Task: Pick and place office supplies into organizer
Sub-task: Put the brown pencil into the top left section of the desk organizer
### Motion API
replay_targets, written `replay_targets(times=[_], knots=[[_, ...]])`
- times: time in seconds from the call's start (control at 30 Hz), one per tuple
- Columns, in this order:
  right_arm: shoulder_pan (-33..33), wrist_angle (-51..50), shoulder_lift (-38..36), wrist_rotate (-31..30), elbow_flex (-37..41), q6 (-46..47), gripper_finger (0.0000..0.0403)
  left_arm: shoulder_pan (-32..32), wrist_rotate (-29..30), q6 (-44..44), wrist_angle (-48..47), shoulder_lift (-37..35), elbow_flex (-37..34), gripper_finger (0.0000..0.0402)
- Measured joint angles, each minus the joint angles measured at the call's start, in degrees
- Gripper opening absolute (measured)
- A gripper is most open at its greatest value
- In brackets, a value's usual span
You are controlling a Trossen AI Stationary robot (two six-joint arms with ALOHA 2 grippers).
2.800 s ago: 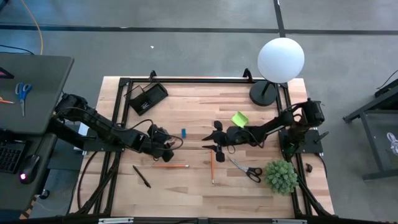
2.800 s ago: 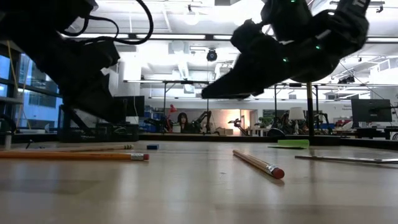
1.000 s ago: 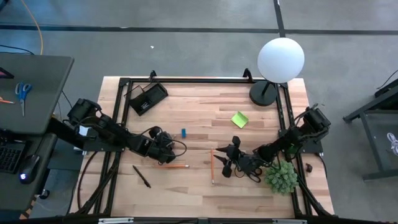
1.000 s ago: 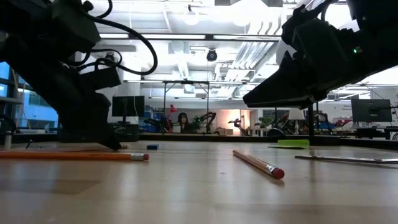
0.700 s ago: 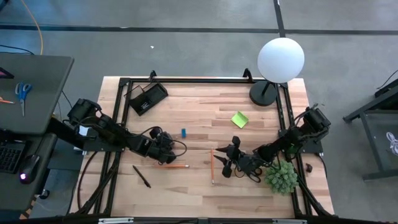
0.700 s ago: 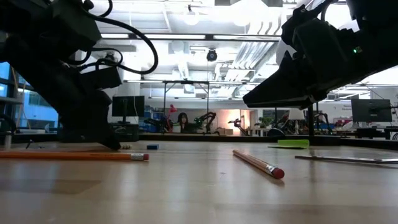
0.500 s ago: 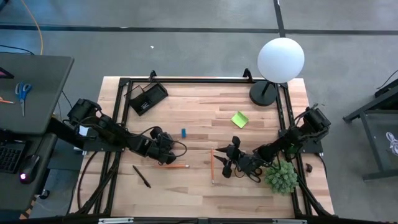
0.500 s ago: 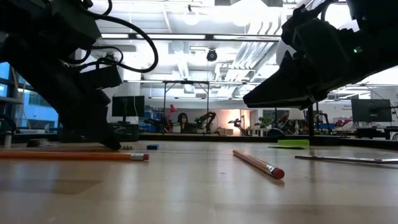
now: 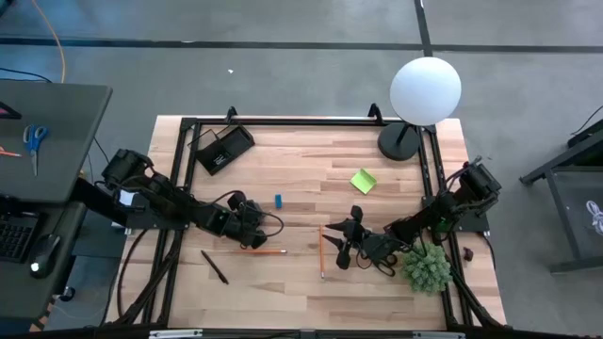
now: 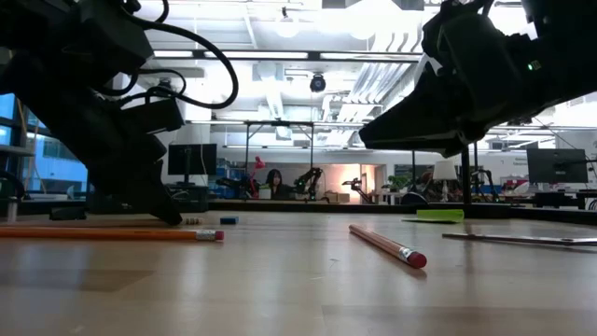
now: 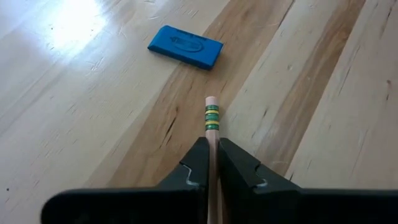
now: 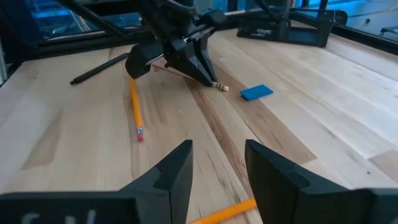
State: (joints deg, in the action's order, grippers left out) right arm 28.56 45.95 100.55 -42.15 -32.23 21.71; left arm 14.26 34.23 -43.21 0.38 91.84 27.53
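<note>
My left jaws (image 11: pixel 211 167) pinching wooden pencil (image 11: pixel 212 121) at bench (image 9: pixel 301 179) level, blue eraser (image 11: pixel 185 46) just beyond. Right jaws (image 12: pixel 217 163) spread, hovering over orange pencil (image 12: pixel 221 212).

Pencils (image 9: pixel 320 252): three. Pen (image 9: pixel 214 267), eraser (image 9: pixel 279 200), sticky pad (image 9: pixel 363 180): one each.

We see two matte black jointed arms, black cables looping along them, and angular black fingers (image 11: pixel 239 168) with notched inner edges.

organizer (image 9: pixel 221 149) contents too small, scissors (image 9: pixel 386 266) partly hidden
</note>
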Motion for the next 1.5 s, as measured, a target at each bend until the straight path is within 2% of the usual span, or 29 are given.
replay_targets(times=[0.27, 0.53, 0.67, 0.9, 1.07, 1.3, 1.5], knots=[[0.00, 2.67, 0.00, 0.00, 0.00, -2.59, 0.0137, 0.09, -3.51, 6.09, -1.01, -5.03, 1.43, 0.0002], [-0.70, 8.88, 0.00, 0.04, 0.00, -7.01, 0.0137, 0.00, -0.19, 11.87, 0.07, -12.52, 1.79, 0.0002], [-2.01, 12.51, 0.00, 0.86, 0.00, -8.43, 0.0137, -0.04, 0.76, 15.95, 3.76, -15.54, 1.81, 0.0001], [-4.71, 19.48, 0.00, 9.68, 0.00, -11.45, 0.0137, -0.04, 0.56, 23.44, 10.85, -18.28, 1.92, 0.0001], [-6.50, 22.30, 0.00, 13.34, 0.00, -13.22, 0.0137, -0.04, 0.64, 28.11, 16.62, -18.34, 1.92, 0.0000], [-9.20, 22.88, 0.00, 19.48, -0.60, -12.77, 0.0137, -0.04, 0.29, 31.60, 22.95, -18.34, 1.95, 0.0000], [-10.33, 22.70, 0.24, 23.14, -3.20, -15.08, 0.0137, 0.00, -0.51, 37.33, 34.22, -18.34, 1.95, 0.0000]])
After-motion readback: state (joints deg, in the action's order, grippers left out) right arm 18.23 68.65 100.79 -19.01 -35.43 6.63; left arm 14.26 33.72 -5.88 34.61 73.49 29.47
